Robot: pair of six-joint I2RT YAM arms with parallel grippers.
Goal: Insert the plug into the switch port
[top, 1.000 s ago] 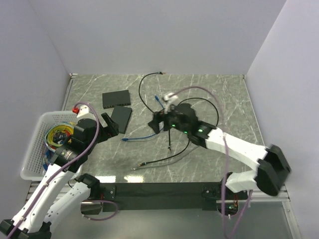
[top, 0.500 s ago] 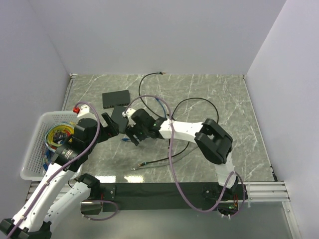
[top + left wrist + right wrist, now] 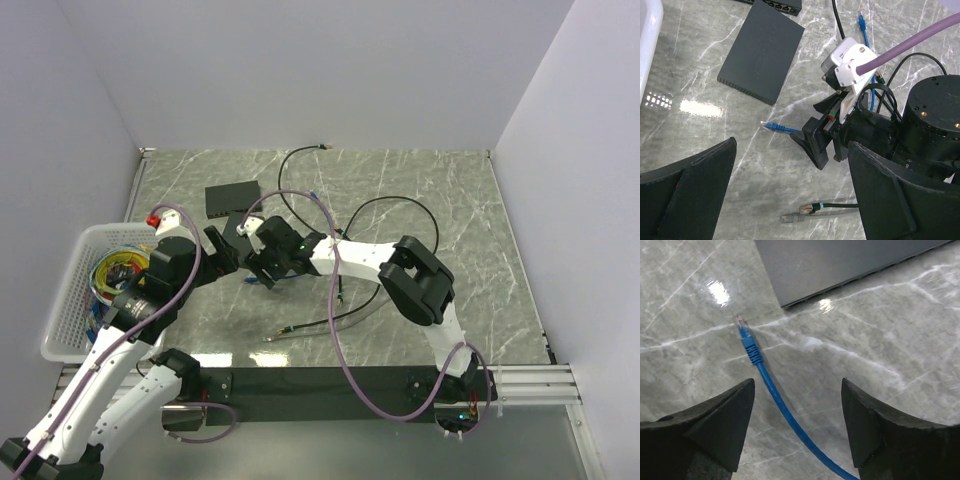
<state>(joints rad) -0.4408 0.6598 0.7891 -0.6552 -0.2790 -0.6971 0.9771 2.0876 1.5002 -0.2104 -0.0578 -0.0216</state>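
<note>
While the right end effector (image 3: 797, 390) hangs low over the grey marble tabletop (image 3: 900, 340), its two black fingers (image 3: 715, 425) stand well apart, and nothing is clamped between them. The blue cable (image 3: 785, 415) lies on the tabletop and runs straight through that gap, touching neither finger as far as the wrist view shows.

Its plug (image 3: 746, 337) rests just ahead of the fingertips, nearer the finger at the left of that view, with the clear tip pointing away. Further ahead, toward the other finger's side, sits the flat dark switch box (image 3: 850, 260). Its near edge is close to the plug but apart from it, and no ports show on this face.

Across the way, the left end effector (image 3: 792, 144) is spread wide and holds nothing. The right end effector and the plug sit directly in front of it. A second switch box (image 3: 777, 4), with its ports visible, lies far ahead at the top edge of that view. One black and one grey cable end (image 3: 807, 209) lie just below the left fingertips. A white basket (image 3: 62, 300) of coloured wires sits beside the left arm.
</note>
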